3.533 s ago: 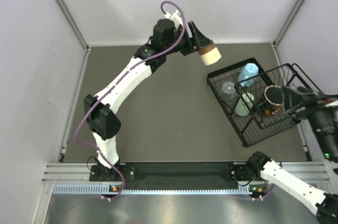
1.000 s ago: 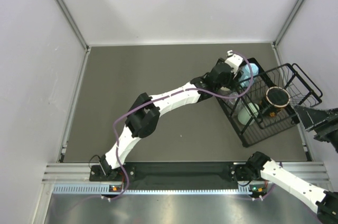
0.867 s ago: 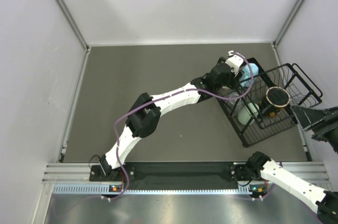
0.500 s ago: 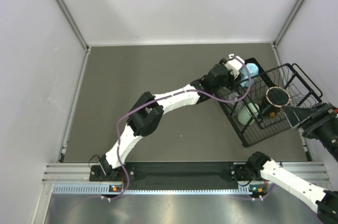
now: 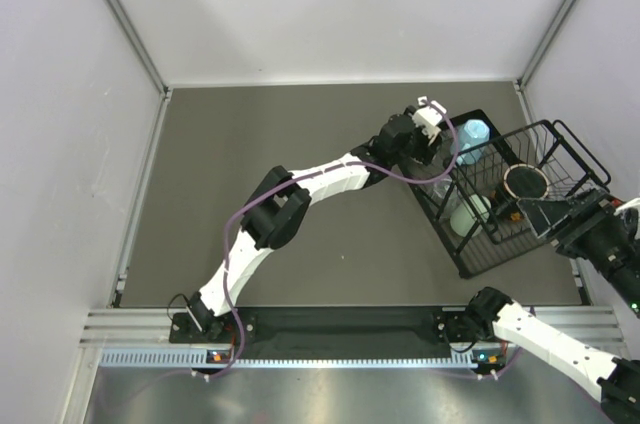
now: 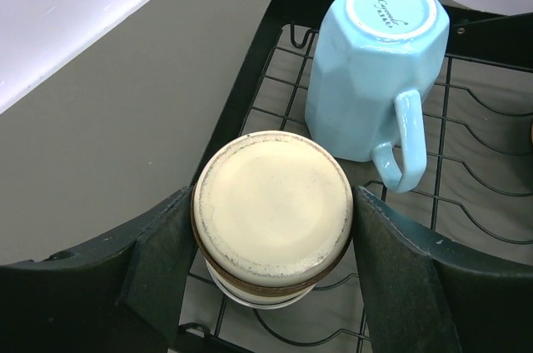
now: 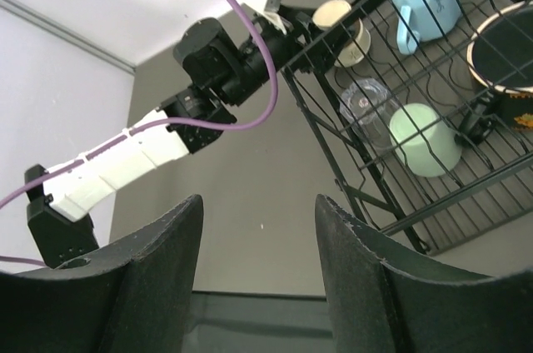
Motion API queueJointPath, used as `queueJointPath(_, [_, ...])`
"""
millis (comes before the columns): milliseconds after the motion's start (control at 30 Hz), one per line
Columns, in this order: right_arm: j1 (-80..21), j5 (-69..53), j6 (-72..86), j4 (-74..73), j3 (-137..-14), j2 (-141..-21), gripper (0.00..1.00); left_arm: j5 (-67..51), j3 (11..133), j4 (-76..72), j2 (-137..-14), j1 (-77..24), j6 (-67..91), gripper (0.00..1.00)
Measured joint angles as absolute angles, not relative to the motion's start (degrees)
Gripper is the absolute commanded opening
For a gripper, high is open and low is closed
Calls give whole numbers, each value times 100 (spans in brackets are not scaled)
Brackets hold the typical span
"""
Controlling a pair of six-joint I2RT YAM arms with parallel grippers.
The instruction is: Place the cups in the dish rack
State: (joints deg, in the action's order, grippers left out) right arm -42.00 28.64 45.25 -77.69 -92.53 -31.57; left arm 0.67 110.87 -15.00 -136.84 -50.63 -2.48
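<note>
My left gripper (image 6: 272, 241) pinches the upturned cream-bottomed cup (image 6: 272, 203) at the dish rack (image 6: 250, 78) corner, light blue mug (image 6: 366, 62) just beside at 1 o'clock; I judge this the placing step, needing it seated on the wires before I let go.

A dark grey-brown tabletop (image 5: 260, 164) is seen filling the middle of the top view. It is enclosed by a white back wall (image 5: 340, 4) along the top of the frame and a white side wall (image 5: 50, 194) at the left. Aluminium struts (image 5: 120, 14) are seen running diagonally in the upper corners. An aluminium rail (image 5: 330, 316) is laid across the lower part of the frame, with a brushed metal sheet (image 5: 300, 399) below it along the bottom edge.
</note>
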Motion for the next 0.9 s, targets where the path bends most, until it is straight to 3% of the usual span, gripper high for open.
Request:
queueJointPath(833, [-4200, 2816, 4617, -7754, -9039, -3280, 56, 51, 11255, -1839, -14118, -4886, 161, 0])
queueJointPath(900, [-4200, 2814, 4615, -7754, -9039, -3280, 56, 80, 11255, -1839, -14118, -4842, 235, 9])
